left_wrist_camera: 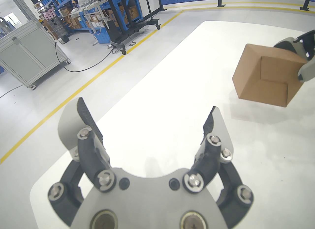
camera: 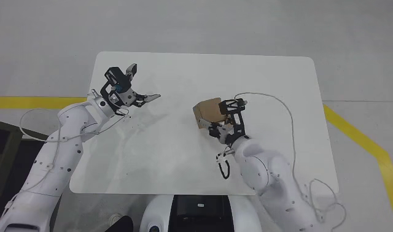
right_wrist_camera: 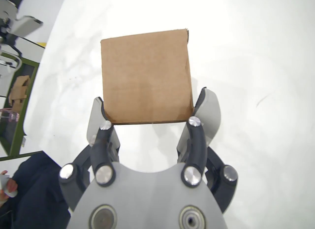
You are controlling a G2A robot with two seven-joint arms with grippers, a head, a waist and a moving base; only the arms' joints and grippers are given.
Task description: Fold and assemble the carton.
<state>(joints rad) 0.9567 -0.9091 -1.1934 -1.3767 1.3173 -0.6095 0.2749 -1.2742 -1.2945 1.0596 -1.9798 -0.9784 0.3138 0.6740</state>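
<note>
One carton (camera: 207,112) (left_wrist_camera: 265,77) (right_wrist_camera: 146,77), brown, folded up into a box shape, sits near the middle of the white table (camera: 184,158). It is tilted, with one open end turned toward the left arm. Can't tell if its lower edge touches the tabletop. Right gripper (camera: 228,116) (right_wrist_camera: 152,97) pinches the carton at the end nearest its wrist, one finger (right_wrist_camera: 94,114) pressed on each opposite side wall. Left gripper (camera: 142,83) (left_wrist_camera: 147,106) has its fingers spread wide with nothing between them. It is over the table's left part, well apart from the carton and pointing toward the table's far edge.
</note>
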